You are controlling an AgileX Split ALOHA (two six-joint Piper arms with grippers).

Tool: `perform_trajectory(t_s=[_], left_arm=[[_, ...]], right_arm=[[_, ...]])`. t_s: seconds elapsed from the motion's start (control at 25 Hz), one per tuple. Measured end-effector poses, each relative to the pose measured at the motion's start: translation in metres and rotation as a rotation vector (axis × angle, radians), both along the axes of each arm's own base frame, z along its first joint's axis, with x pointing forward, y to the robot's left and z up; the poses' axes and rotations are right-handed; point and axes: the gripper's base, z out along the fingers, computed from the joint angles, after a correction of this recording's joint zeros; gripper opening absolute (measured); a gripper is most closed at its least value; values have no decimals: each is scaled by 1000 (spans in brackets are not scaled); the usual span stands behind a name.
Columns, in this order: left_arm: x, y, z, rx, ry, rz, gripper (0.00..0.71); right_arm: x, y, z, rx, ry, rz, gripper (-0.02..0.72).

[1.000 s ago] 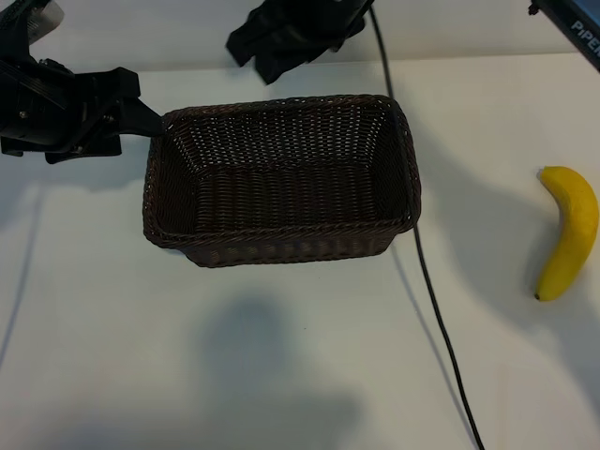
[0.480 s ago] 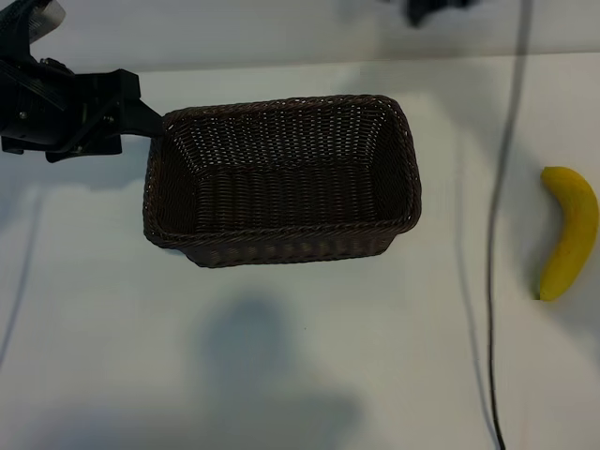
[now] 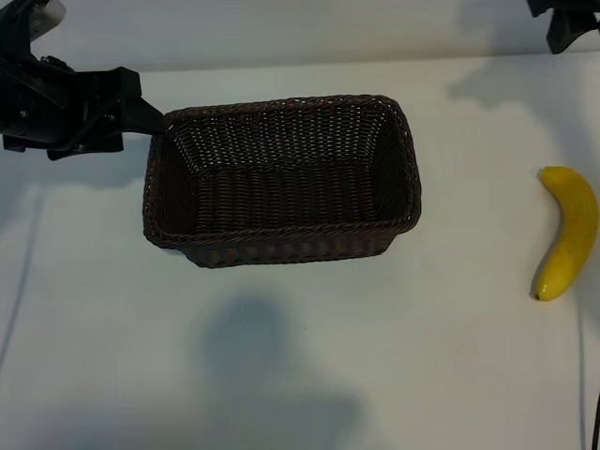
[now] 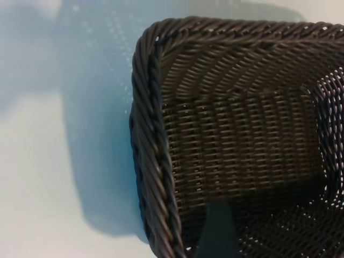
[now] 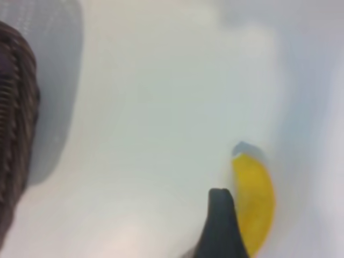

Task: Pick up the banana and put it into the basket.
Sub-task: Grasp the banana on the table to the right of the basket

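Note:
The yellow banana (image 3: 567, 234) lies on the white table at the far right, well apart from the dark woven basket (image 3: 281, 234) in the middle. My left gripper (image 3: 141, 117) sits at the basket's far left corner, open; in the left wrist view one of its fingers (image 4: 215, 231) shows above the basket, next to the braided rim (image 4: 153, 161). My right gripper (image 3: 562, 19) is at the far right edge, above and beyond the banana, open and empty. In the right wrist view one finger (image 5: 220, 226) shows beside the banana (image 5: 255, 204), with the basket (image 5: 16, 134) off to the side.
The basket holds nothing. A thin black cable (image 3: 595, 422) shows at the near right corner. Bare white table (image 3: 281, 375) stretches in front of the basket and between the basket and the banana.
The right arm has swung from behind the basket to the far right corner, taking its cable off the table's middle. The left arm, the basket and the banana have stayed put.

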Motion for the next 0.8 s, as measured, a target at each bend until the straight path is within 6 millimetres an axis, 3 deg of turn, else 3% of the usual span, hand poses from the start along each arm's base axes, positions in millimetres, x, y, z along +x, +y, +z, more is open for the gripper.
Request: perform_trajectory(t_s=[0.32,0.56,0.8], left_arm=[[1,0,0,0,-9,7,590],[1,0,0,0,-9,6,590],[1,0,0,0,-7,5,590]], right_arm=[[0,-5,0,-72,3,28,486],[-1,-13,-3,-52,11,-43,487],[-15,-29,-44,-13,158,-98,487]])
